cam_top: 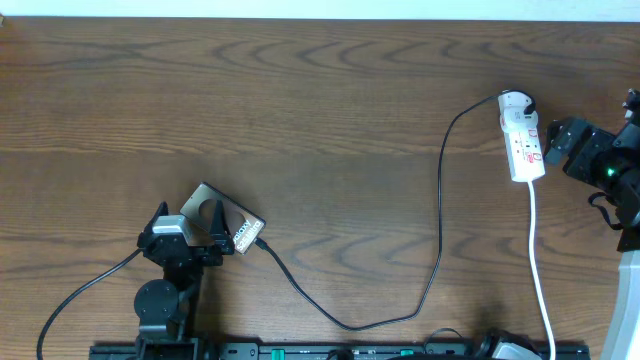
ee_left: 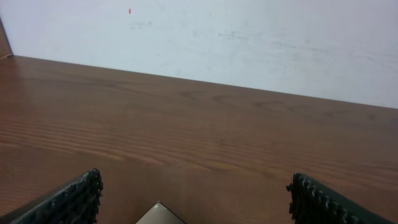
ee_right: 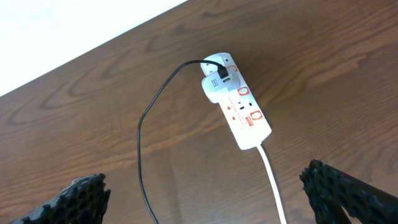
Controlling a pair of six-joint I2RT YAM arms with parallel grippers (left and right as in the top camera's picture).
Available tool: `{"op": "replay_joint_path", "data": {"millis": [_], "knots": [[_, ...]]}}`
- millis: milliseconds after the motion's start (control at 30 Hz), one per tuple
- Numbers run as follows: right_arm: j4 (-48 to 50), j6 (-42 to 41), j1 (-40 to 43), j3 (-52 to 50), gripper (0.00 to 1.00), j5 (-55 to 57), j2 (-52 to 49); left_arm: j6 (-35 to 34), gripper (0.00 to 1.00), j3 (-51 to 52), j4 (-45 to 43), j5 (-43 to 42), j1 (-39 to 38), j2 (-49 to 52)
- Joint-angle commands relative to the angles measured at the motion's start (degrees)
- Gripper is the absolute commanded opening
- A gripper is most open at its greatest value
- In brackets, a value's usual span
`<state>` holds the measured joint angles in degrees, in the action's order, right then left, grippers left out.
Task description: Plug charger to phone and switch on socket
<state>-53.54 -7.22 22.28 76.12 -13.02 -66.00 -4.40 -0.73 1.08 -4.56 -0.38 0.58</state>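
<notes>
The phone (cam_top: 228,222) lies slanted at the front left of the table. Only one of its corners (ee_left: 160,215) shows in the left wrist view. My left gripper (cam_top: 188,218) hovers over its left part, jaws wide open (ee_left: 194,202) and holding nothing. The black charger cable (cam_top: 440,230) runs from the adapter on the white socket (cam_top: 522,135) in a long loop, and its tip (cam_top: 262,243) meets the phone's edge. My right gripper (cam_top: 553,143) stands open just right of the socket. From the right wrist, the socket (ee_right: 239,111) and charger cable (ee_right: 142,143) lie ahead of the open gripper (ee_right: 202,186).
The socket's white cord (cam_top: 540,270) runs to the front edge and passes left of the right gripper (ee_right: 273,180). A black arm cable (cam_top: 80,295) trails at the front left. A black rail (cam_top: 300,350) lines the front edge. A white wall (ee_left: 249,37) stands behind the table.
</notes>
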Motion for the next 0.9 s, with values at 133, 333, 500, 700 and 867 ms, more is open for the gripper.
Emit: {"op": "replay_joint_path", "data": {"millis": [133, 333, 500, 700, 867], "knots": [[-0.09, -0.46, 0.17, -0.07, 0.99, 0.26, 0.09, 0.94, 0.94, 0.46, 2.51, -2.27, 0.33, -0.35], [-0.09, -0.46, 0.17, -0.07, 0.99, 0.26, 0.09, 0.94, 0.94, 0.46, 2.51, -2.27, 0.33, -0.35], [-0.07, -0.46, 0.17, -0.07, 0.99, 0.26, 0.09, 0.94, 0.94, 0.46, 2.54, -2.27, 0.33, -0.35], [0.00, -0.46, 0.11, -0.13, 0.99, 1.90, 1.07, 0.94, 0.94, 0.46, 2.51, -2.27, 0.33, -0.35], [6.38, -0.42, -2.58, -5.16, 0.99, 2.19, 4.76, 0.94, 0.94, 0.46, 2.54, -2.27, 0.33, -0.35]]}}
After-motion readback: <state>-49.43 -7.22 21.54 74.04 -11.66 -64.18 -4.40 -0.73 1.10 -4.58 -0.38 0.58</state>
